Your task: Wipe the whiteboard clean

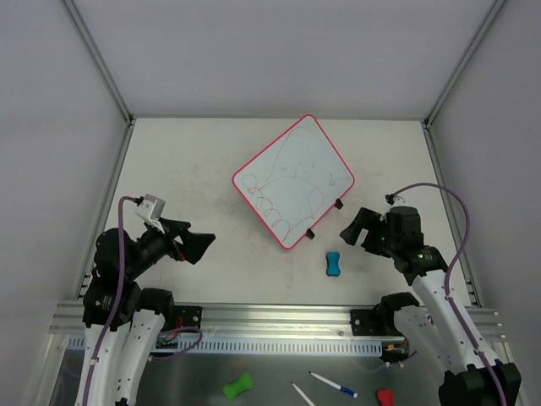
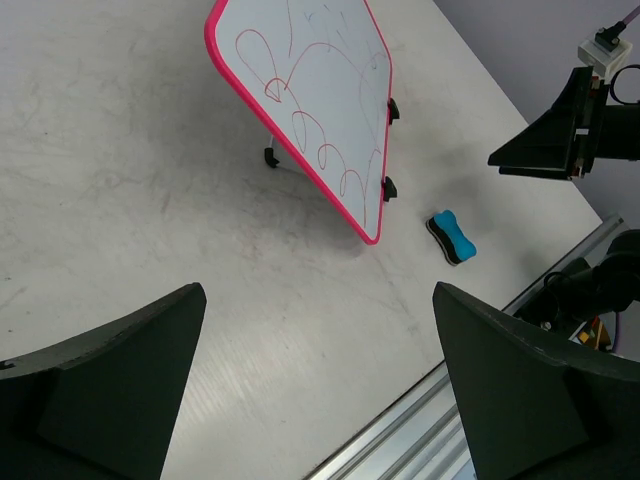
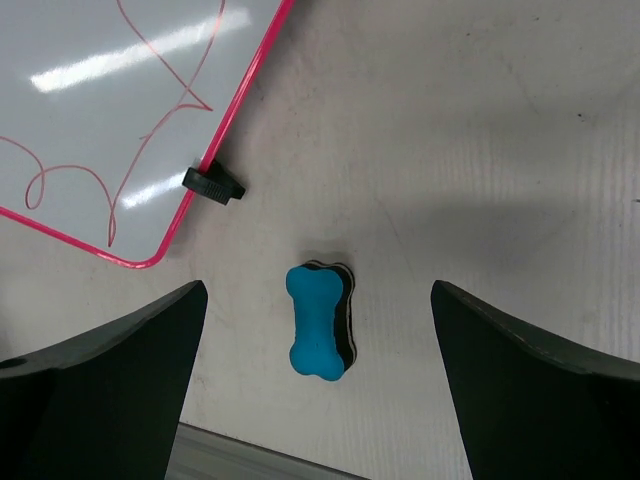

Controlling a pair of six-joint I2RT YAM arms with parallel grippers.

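Observation:
The whiteboard lies mid-table, turned like a diamond, with a pink-red rim, red scribbles and two black clips on its near-right edge; it also shows in the left wrist view and the right wrist view. A blue bone-shaped eraser lies on the table just right of the board's near corner; it also shows in the left wrist view and the right wrist view. My right gripper is open and empty, above the eraser. My left gripper is open and empty over bare table, left of the board.
The aluminium rail runs along the table's near edge. Below it lie a green bone-shaped eraser, two pens and a red object. White walls enclose the table on three sides.

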